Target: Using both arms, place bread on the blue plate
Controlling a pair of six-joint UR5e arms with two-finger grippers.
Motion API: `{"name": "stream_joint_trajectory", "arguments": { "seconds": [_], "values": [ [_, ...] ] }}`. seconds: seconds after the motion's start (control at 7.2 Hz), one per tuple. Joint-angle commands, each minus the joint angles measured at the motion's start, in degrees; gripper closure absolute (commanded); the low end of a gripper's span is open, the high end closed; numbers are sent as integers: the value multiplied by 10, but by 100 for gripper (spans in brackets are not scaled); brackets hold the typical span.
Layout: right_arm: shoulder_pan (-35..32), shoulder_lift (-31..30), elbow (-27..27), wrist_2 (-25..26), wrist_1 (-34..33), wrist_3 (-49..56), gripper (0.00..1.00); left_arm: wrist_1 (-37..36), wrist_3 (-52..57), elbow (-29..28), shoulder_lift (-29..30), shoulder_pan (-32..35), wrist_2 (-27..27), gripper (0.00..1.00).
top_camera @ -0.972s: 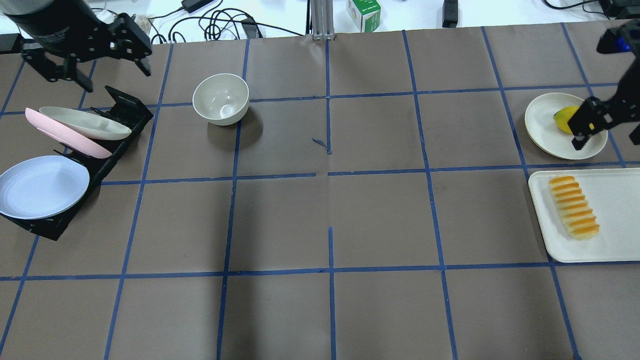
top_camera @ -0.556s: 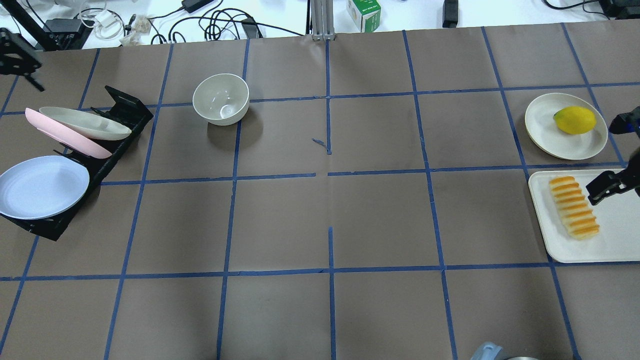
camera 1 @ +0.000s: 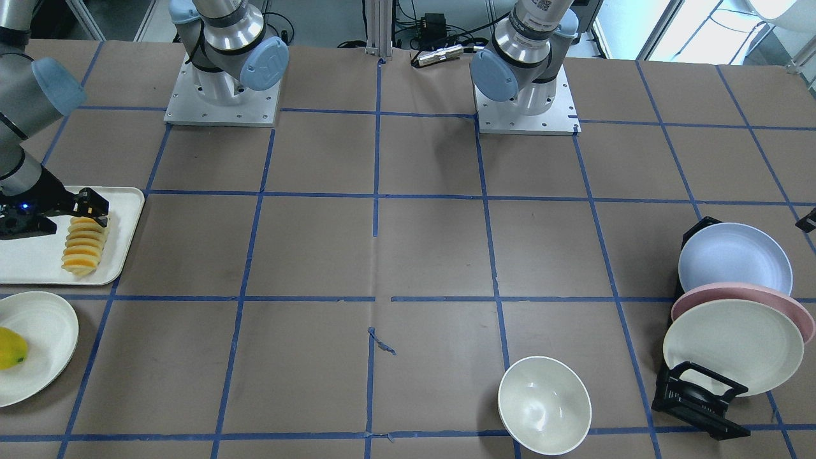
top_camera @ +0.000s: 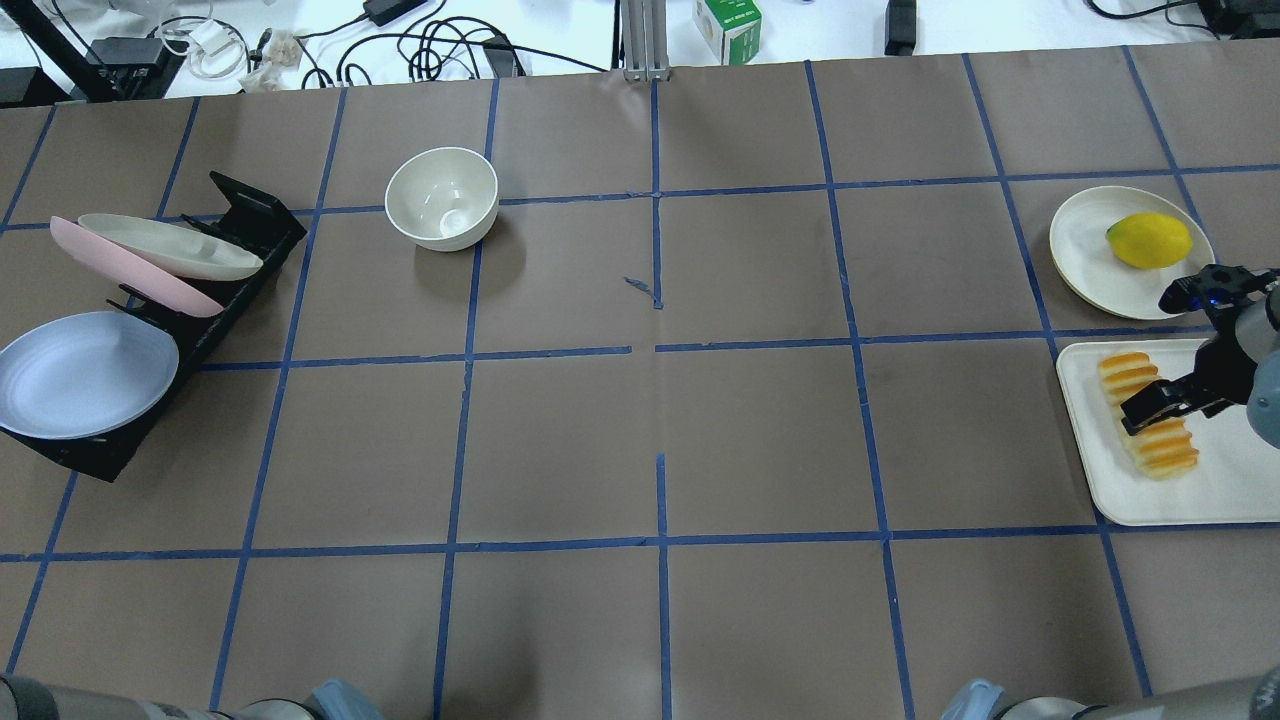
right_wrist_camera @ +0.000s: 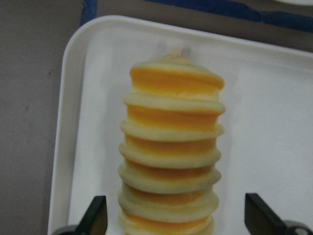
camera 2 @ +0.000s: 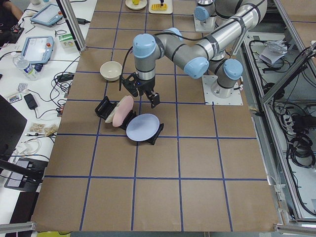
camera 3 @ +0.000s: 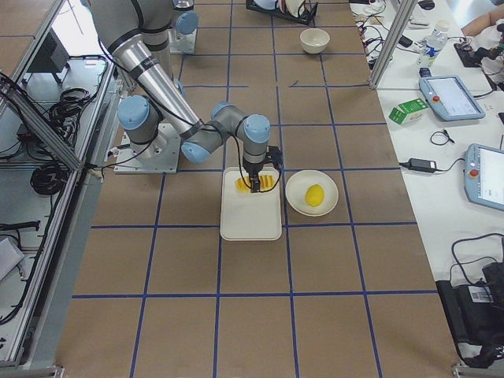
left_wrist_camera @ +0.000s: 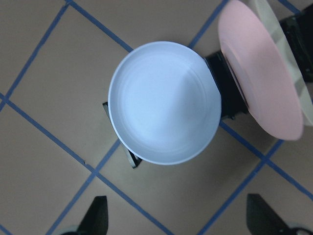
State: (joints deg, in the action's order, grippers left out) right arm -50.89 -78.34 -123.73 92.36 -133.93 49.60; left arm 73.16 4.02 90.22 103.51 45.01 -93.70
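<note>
The bread (top_camera: 1150,440) lies lengthwise on a white tray (top_camera: 1230,480); it also shows in the front view (camera 1: 83,248) and the right wrist view (right_wrist_camera: 171,147). My right gripper (top_camera: 1160,400) hangs open just above its middle, one finger on each side (right_wrist_camera: 98,218), not touching. The blue plate (top_camera: 85,372) leans in the front slot of a black rack (top_camera: 235,265), also in the front view (camera 1: 733,258). My left gripper (camera 2: 140,92) is open, high above that plate (left_wrist_camera: 164,103), and is out of the overhead view.
A pink plate (top_camera: 130,272) and a cream plate (top_camera: 170,247) stand in the same rack. A cream bowl (top_camera: 442,197) sits at the back left. A cream plate (top_camera: 1090,250) with a yellow fruit (top_camera: 1150,240) is just behind the tray.
My right gripper moved from over the fruit plate toward me and now sits over the bread. My left gripper left the overhead view at the left edge.
</note>
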Motion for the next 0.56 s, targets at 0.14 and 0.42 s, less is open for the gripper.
{"name": "stream_joint_trajectory", "arguments": {
  "seconds": [0.14,0.42],
  "values": [
    [0,5,-3,-6,1,2,64,-75,0,26,92,-29,-2,0],
    [0,5,5,-6,3,7,100,-89,-2,39,104,-37,-4,12]
  ]
}}
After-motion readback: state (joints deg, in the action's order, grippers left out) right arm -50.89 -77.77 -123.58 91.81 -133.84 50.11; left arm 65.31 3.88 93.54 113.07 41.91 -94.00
